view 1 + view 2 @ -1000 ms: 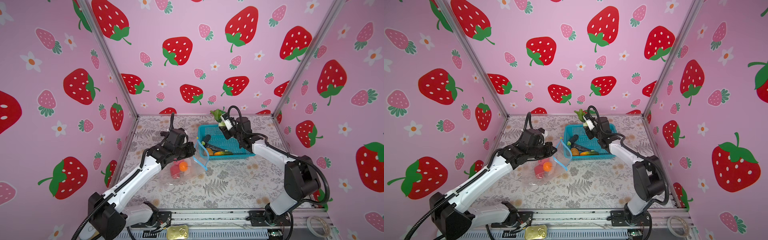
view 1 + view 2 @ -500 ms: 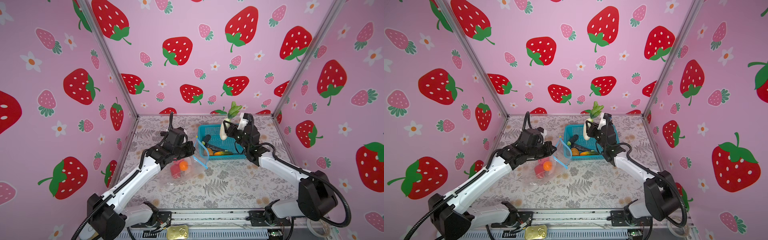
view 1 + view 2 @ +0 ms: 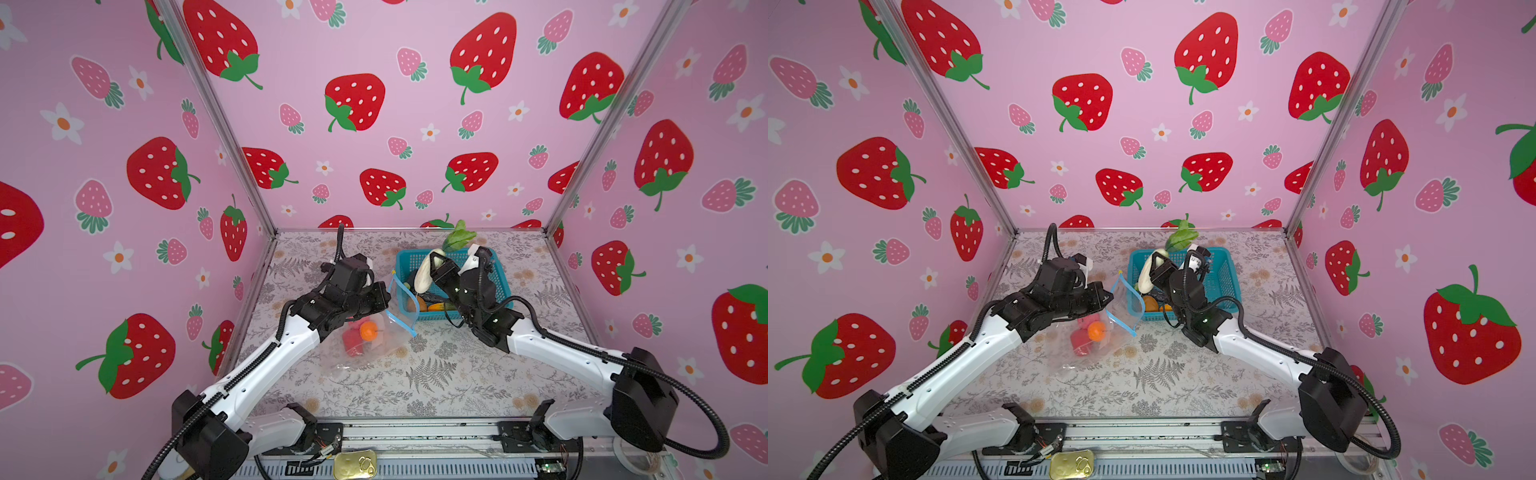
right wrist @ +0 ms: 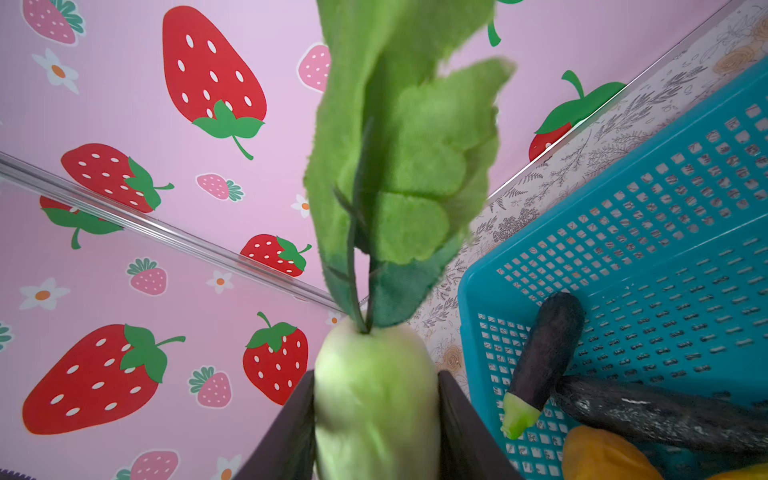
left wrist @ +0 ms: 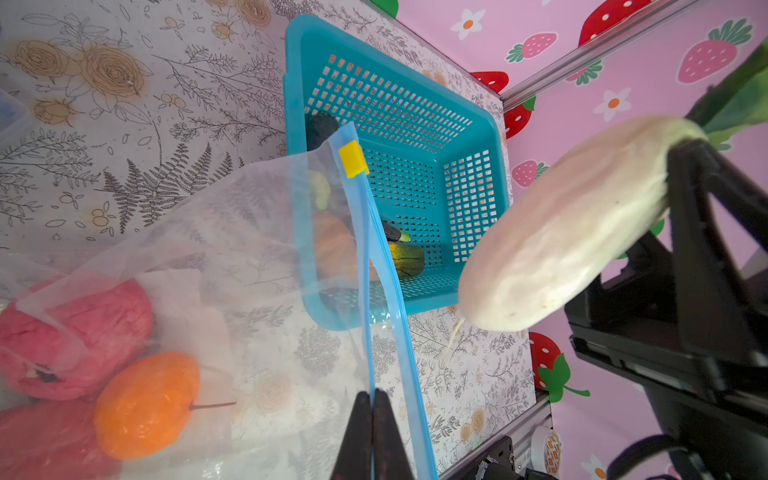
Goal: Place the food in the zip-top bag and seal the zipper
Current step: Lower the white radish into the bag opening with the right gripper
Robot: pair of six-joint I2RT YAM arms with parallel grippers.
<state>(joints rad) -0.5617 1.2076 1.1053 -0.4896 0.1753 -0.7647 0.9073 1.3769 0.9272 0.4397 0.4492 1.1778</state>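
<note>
Between the black fingers [image 5: 360, 434] of the left gripper [image 5: 372, 409]: one strip of the light-blue zipper [image 5: 384, 266], pinched tight with no gap left. Runs away from that pinch as two parted strips to a small yellow slider tab [image 5: 353, 158], lifted off the table, long axis slanting toward the teal perforated basket [image 5: 293, 104]. Hangs from there as the zip-top bag [image 5: 232, 232]: clear, crinkly, mouth gaping toward the basket, body slumped on the floral tabletop [image 3: 436, 374] just beside the basket's near left corner. Holds an orange [image 5: 145, 405] with a thin stem, a red-pink lump [image 5: 79, 332] and a second red lump [image 5: 41, 440], all touching, down at the closed end. On the other side, grasped across its upper body by the right gripper [image 4: 376, 419], fingers [image 4: 291, 432] set to its width and pressed on both flanks: the white radish [image 4: 374, 390]. Stands nearly upright in both top views [image 3: 424, 272], a little tilted, green cloth leaves [image 3: 459, 237] up toward the back wall, blunt root end down with a thin rootlet, raised over the left side of the basket, apart from the bag's mouth. Looks creamy white, green-tinged at the crown, faintly wrinkled. Down in the basket: a dark eggplant [image 4: 544, 353] with a pale green tip, touching a second dark piece [image 4: 665, 411]; a yellow-orange piece [image 4: 602, 457]; a green-orange cucumber [image 5: 405, 257].
</note>
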